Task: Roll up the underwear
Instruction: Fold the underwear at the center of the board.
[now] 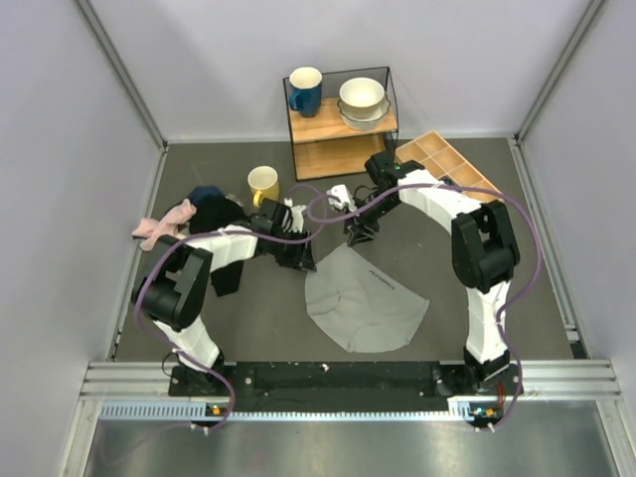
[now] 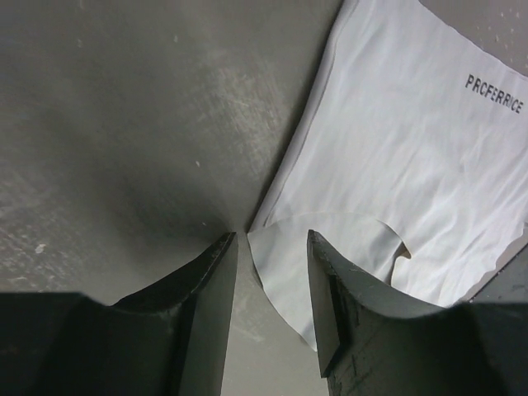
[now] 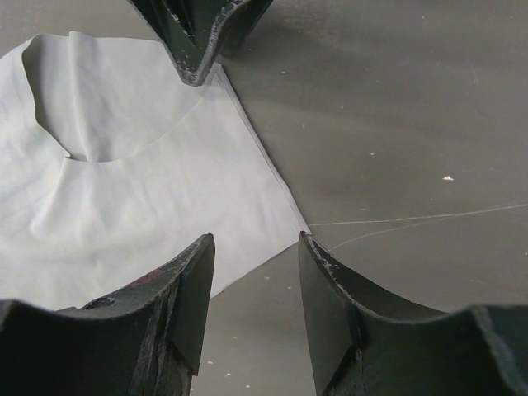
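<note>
The light grey underwear (image 1: 368, 298) lies flat on the dark table, with dark lettering along its upper right edge. My left gripper (image 1: 298, 254) is open at the cloth's far left corner. In the left wrist view the fingers (image 2: 330, 280) straddle that corner of the underwear (image 2: 396, 165) just above the table. My right gripper (image 1: 360, 235) is open at the far top corner. In the right wrist view it (image 3: 256, 241) hovers over the pointed corner of the underwear (image 3: 148, 190), and the left gripper's fingertips (image 3: 202, 41) show at the top.
A yellow mug (image 1: 263, 184) stands behind the left gripper. A shelf (image 1: 343, 124) holds a blue mug (image 1: 305, 89) and stacked bowls (image 1: 363, 99). A wooden divided tray (image 1: 447, 164) is at back right. Pink cloth (image 1: 159, 227) and dark clothes (image 1: 214, 211) lie at left.
</note>
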Available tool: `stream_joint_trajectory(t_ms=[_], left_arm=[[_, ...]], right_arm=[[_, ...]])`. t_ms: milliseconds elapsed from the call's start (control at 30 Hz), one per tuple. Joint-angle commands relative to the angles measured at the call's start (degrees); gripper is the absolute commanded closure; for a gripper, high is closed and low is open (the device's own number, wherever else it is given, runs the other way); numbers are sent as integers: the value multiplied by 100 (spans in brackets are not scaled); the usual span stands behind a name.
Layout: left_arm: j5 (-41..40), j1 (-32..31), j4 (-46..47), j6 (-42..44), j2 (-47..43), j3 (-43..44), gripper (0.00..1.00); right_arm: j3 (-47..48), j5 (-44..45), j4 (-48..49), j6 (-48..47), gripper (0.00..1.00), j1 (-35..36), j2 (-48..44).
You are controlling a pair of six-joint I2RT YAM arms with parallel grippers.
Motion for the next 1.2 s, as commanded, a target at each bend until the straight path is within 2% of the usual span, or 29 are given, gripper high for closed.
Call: stream_joint_trajectory(t_ms=[0,467,867,1167], left_arm=[[-347,-5,-98,160,228,272,55],[-443,-154,-493,274,493,370,70],[-259,-154,-546,257,475,282,65],[-242,-146,-520,222,484,247,63]], right_arm=[[299,-312,-57,132,55,-39,72],[203,-356,-31,53,55,-66,151],[36,663,311,-404,53,382,326],[167,909,409,-457,53,444,607]])
